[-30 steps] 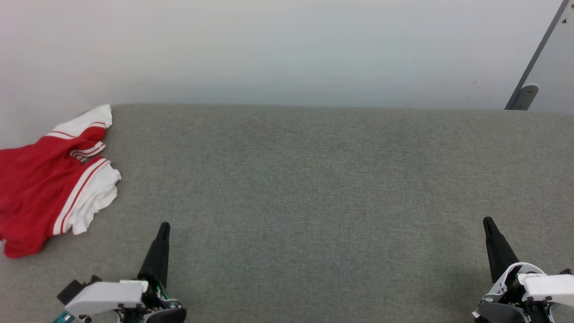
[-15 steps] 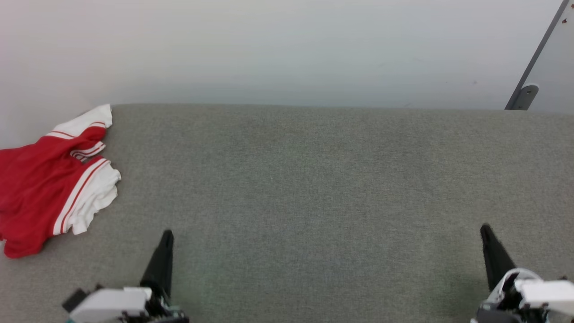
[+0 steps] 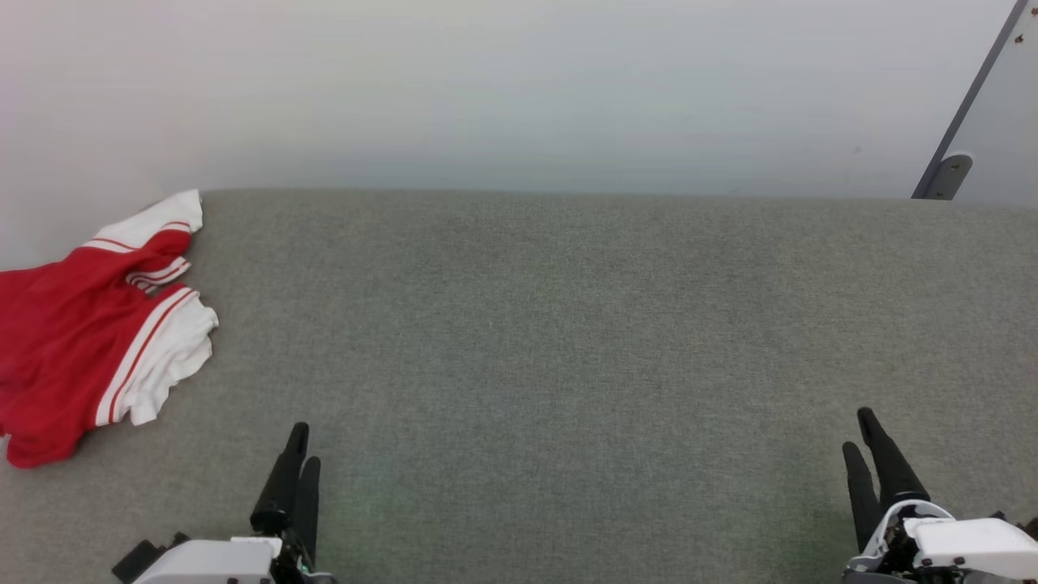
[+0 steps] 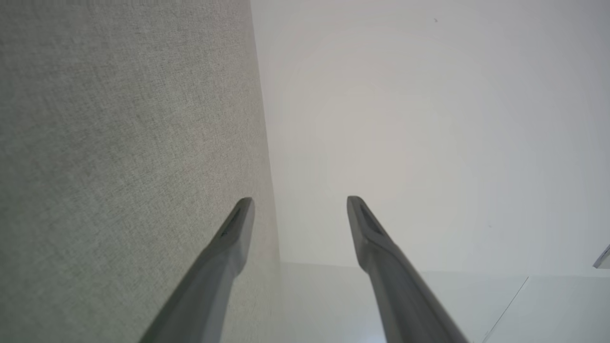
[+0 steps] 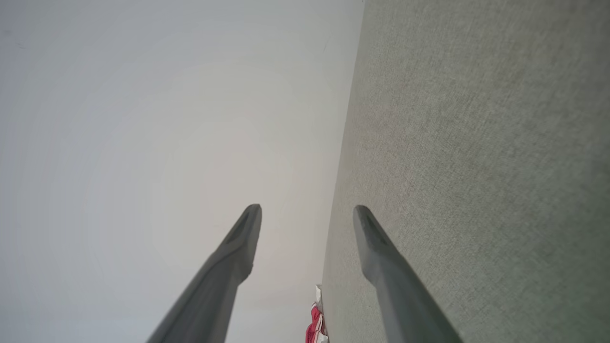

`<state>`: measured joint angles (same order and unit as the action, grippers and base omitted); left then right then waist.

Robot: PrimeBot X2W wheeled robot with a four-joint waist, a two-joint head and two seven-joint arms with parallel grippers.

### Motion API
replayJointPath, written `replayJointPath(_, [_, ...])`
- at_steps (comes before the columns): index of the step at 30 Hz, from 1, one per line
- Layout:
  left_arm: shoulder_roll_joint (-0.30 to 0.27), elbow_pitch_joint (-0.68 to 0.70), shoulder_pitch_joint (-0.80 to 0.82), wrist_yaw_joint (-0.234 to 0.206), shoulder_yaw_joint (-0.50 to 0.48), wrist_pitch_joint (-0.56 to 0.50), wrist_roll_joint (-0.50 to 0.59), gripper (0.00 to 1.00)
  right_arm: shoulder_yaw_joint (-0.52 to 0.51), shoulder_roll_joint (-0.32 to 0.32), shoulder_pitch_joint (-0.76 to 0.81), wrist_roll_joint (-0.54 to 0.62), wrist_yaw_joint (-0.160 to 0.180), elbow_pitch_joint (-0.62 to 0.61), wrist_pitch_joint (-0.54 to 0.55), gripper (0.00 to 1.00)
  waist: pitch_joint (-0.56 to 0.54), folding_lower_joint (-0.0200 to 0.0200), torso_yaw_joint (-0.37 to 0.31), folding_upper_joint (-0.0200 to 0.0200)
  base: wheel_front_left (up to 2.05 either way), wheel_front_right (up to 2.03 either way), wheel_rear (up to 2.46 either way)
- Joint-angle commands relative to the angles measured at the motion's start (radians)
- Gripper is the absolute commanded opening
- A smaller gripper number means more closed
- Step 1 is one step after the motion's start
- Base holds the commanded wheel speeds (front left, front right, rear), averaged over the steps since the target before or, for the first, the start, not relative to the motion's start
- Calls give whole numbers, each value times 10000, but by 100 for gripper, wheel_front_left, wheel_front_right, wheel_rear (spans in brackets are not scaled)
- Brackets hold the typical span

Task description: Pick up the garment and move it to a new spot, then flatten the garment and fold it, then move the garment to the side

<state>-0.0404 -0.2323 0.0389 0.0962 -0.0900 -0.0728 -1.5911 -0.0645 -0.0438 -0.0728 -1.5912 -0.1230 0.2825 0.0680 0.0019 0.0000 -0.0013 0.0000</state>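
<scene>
Saw first a wide grey woven tabletop (image 3: 568, 365), spread across nearly the whole head view, with a pale plain wall (image 3: 486, 89) behind its far edge. Found the garment (image 3: 73, 341) at the far left of this tabletop, crumpled in a heap, red with white sleeves edged in thin red stripes, and partly cut off by the left border of the view. Noted one white sleeve (image 3: 162, 212) at the back edge of the tabletop and another spread toward the middle. Could not read any letters or number on it. Met the same garment again as a small red and white patch low in the right wrist view. Found the left hand (image 3: 306, 444) at the lower left, well apart from the garment; in the left wrist view saw its two fingers (image 4: 228, 238) clearly apart and empty. Found the right hand (image 3: 857, 430) at the lower right, far from the garment, also with fingers spread and holding nothing in the right wrist view. Noticed last a small grey bracket (image 3: 949, 172) in the upper right corner.
</scene>
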Motion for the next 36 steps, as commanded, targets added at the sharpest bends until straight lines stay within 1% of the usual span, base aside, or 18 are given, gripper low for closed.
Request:
replayJointPath(1, [-132, 351, 92, -117, 76, 120, 228, 100, 171, -97, -384, 184, -36, -200, -146, 100, -7, 0, -3, 0, 0, 0, 0])
replayJointPath(7, [-288, 585, -2, -293, 231, 343, 640, 100, 437, -196, -474, 580, -40, -188, -392, 100, -27, 0, -7, 0, 0, 0, 0])
replayJointPath(15, [-727, 849, -159, -647, 569, 774, 1752, 100, 867, -414, -694, 1801, -48, -8, -813, 100, -82, 0, -25, 0, 0, 0, 0])
replayJointPath(21, [-986, 901, -236, -865, 787, 1006, 2516, 100, 938, -459, -802, 2618, -53, 123, -1015, 100, -123, 0, -26, 0, 0, 0, 0])
replayJointPath(32, [-1576, 816, -298, -1315, 1230, 1451, 4468, 100, 996, -537, -1009, 5161, -62, 428, -1412, 100, -196, 0, -20, 0, 0, 0, 0])
replayJointPath(36, [-1696, 796, -291, -1441, 1295, 1581, 5173, 100, 980, -514, -1081, 6108, -64, 527, -1549, 100, -216, 0, -16, 0, 0, 0, 0])
